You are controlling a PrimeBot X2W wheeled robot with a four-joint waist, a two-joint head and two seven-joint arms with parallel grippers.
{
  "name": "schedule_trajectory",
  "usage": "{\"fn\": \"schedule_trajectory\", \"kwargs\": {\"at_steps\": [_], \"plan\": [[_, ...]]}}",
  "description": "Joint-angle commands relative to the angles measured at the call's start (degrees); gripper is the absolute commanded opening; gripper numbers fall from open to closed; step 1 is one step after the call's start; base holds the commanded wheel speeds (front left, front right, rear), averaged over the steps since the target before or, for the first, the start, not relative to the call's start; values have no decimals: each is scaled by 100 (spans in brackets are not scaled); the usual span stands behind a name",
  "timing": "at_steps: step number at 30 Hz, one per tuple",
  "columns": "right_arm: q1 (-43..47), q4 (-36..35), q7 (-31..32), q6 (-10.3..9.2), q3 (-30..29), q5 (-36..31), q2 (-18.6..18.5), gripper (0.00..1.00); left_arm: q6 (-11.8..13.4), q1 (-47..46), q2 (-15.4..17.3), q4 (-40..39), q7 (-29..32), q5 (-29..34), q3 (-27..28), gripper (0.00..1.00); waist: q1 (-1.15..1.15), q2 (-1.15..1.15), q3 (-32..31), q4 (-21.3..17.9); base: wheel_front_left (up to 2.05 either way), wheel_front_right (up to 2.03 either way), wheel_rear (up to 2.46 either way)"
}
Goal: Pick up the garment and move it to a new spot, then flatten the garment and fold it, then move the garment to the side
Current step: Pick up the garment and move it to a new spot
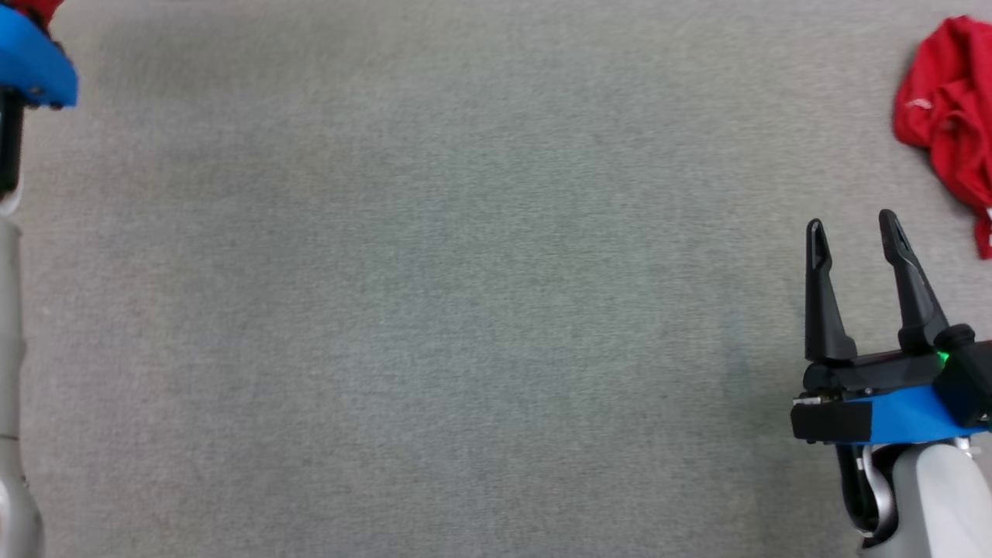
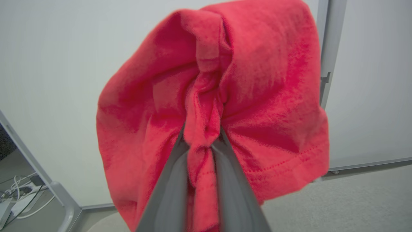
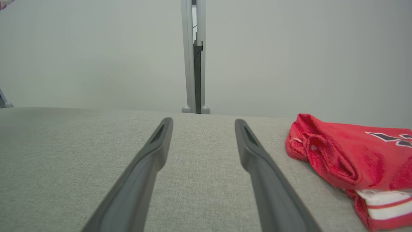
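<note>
The left gripper [image 2: 201, 143] is clamped on a bunched fold of the garment [image 2: 257, 96], a red knit piece held clear of the grey table [image 1: 465, 310]. In the left wrist view the cloth spills over and around both fingers [image 2: 231, 183] toward 12 o'clock, with a stitched hem at 4 o'clock. In the head view the left arm's blue wrist housing [image 1: 35, 66] sits at 10 o'clock, at the frame edge. The right gripper [image 1: 852, 229] hovers at 4 o'clock with its fingers spread apart and nothing between them. A second red garment [image 1: 945, 116] (white trim and dark lettering show in the right wrist view) lies crumpled on the table at 2 o'clock, near the right gripper and well apart from the held one. Handling judgement: the garment is light, soft and limp. It will probably sag from any single grasp point and drape into folds when lowered. The surface looks matte, not slippery, so a pinch on doubled cloth should hold. For flattening, a hem or shoulder seam is the better grasp point, one per gripper, so the cloth can be drawn taut. The present mid-cloth bunch suits carrying only.
</note>
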Motion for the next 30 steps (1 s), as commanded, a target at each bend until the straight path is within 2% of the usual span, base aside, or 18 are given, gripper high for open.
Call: {"fn": "schedule_trajectory", "kwargs": {"at_steps": [1,10,17,23,30], "plan": [[23,28,-43,-5,1,27,32,100,-12,-73,-33,-58,-22,29,-32,0,1,0,-195,-217,0,0,0],[-8,383,-93,-5,187,183,311,100,-38,-164,-639,-1176,164,201,-843,0,1,0,-473,-1020,0,0,0],[55,376,-86,-5,281,318,411,100,-57,354,-1075,-1451,220,86,-1357,0,1,0,-490,-1501,0,0,0],[66,338,-88,-5,259,346,434,100,-58,1073,-1266,-1349,85,-7,-1679,0,1,0,-466,-1619,0,0,0],[120,347,-89,-4,216,381,434,100,31,2039,-1459,-1139,-140,-135,-1945,0,1,0,-494,-1496,0,0,0]]}}
